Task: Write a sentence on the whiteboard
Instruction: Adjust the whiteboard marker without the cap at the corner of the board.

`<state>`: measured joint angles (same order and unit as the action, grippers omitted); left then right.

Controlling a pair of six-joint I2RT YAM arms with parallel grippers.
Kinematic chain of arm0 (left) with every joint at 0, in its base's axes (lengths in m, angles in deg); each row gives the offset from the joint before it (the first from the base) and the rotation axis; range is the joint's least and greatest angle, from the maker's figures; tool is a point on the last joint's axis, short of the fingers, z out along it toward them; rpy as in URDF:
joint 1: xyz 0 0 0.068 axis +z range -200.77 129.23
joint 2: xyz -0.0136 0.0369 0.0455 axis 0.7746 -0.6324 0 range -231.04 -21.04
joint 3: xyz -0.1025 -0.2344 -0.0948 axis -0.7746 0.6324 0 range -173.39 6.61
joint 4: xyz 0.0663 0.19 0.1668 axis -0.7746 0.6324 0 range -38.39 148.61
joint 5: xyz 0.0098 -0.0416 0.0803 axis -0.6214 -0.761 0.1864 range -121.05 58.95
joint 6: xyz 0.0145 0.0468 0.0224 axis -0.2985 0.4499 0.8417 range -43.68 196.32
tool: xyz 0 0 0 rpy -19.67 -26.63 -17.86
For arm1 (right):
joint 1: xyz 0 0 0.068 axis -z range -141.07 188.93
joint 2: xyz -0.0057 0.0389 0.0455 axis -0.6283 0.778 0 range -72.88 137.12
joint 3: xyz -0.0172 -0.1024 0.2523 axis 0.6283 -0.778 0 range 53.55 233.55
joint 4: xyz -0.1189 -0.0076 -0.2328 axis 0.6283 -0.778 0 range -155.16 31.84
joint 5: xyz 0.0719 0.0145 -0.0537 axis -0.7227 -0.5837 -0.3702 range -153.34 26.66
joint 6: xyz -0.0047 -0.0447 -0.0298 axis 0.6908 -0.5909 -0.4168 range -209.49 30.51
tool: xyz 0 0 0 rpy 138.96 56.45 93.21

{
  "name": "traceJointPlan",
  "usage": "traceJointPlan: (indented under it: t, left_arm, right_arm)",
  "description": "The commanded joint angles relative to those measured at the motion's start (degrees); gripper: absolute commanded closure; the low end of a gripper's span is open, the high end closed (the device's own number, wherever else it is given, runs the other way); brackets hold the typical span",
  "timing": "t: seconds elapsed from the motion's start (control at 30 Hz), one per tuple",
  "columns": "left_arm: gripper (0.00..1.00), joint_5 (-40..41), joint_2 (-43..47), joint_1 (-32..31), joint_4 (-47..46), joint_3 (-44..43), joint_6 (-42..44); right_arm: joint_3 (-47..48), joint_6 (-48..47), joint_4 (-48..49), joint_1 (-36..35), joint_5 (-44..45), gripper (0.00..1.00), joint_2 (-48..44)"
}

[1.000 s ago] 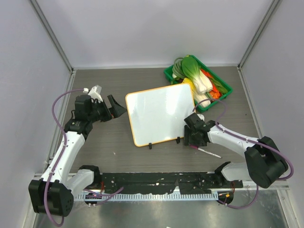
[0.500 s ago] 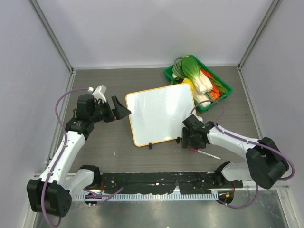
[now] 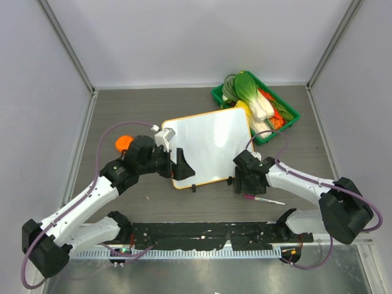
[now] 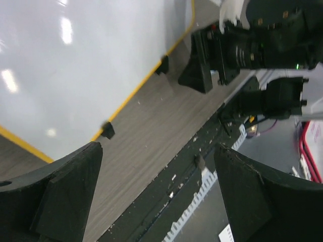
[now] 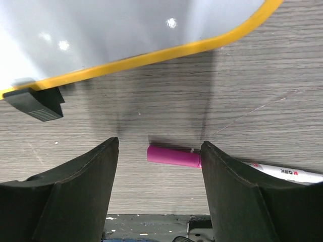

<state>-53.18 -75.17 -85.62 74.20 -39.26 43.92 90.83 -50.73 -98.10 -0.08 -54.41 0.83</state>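
The whiteboard (image 3: 208,144) lies tilted in the table's middle, with an orange frame and two black clips (image 3: 193,188) on its near edge. Its face is blank; no sentence shows on it. A marker (image 3: 264,199) with a pink cap lies on the table to the near right of the board. My right gripper (image 3: 248,182) is open and empty just above the marker's cap (image 5: 174,156), which lies between its fingers (image 5: 86,191). My left gripper (image 3: 184,166) is open and empty over the board's near left corner. The board (image 4: 75,60) fills the upper left of the left wrist view.
A green basket (image 3: 217,98) of toy vegetables stands at the back right, touching the board's far corner. A small orange object (image 3: 124,143) lies on the table left of the board. A black rail (image 3: 202,233) runs along the near edge.
My left arm has swung right from the table's left side to the board's near left corner, uncovering the orange object. My right gripper has barely moved over the marker's cap.
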Motion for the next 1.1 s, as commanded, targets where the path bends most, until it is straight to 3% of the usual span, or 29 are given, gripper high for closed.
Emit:
traceJointPlan:
  t: [0.0, 0.17, 0.3, 0.53, 0.7, 0.9, 1.07]
  left_arm:
    - [0.08, 8.57, -1.5, -11.7, -4.39, 1.48, -1.87]
    - [0.27, 14.39, -6.32, -24.45, -12.03, 2.45, -1.96]
    - [0.55, 15.45, -16.95, -31.93, -17.74, -0.18, -0.38]
    - [1.0, 15.62, -34.96, -37.39, -30.93, -6.15, 1.37]
    - [1.0, 14.39, -46.75, -38.36, -37.52, -11.86, 1.38]
    - [1.0, 15.01, -57.39, -38.8, -37.62, -18.72, 1.38]
    - [1.0, 19.57, -61.27, -38.63, -35.16, -21.02, 1.2]
  right_arm:
    - [3.33, 1.4, -1.01, -0.28, 1.7, 0.29, -2.78]
    - [5.08, 2.1, -1.28, -0.28, 2.23, 0.25, -7.08]
    - [5.88, 2.55, -1.28, 0.33, 1.8, 0.19, -9.72]
    - [-0.71, 3.69, -1.28, 10.77, -2.51, 0.26, -12.62]
    - [-3.35, 4.47, -0.93, 17.55, -2.95, 0.28, -15.18]
    - [-5.72, 7.2, 0.91, 17.73, -3.12, 0.31, -12.63]
    - [-9.67, 7.73, 1.71, 17.82, -4.18, 0.32, -12.01]
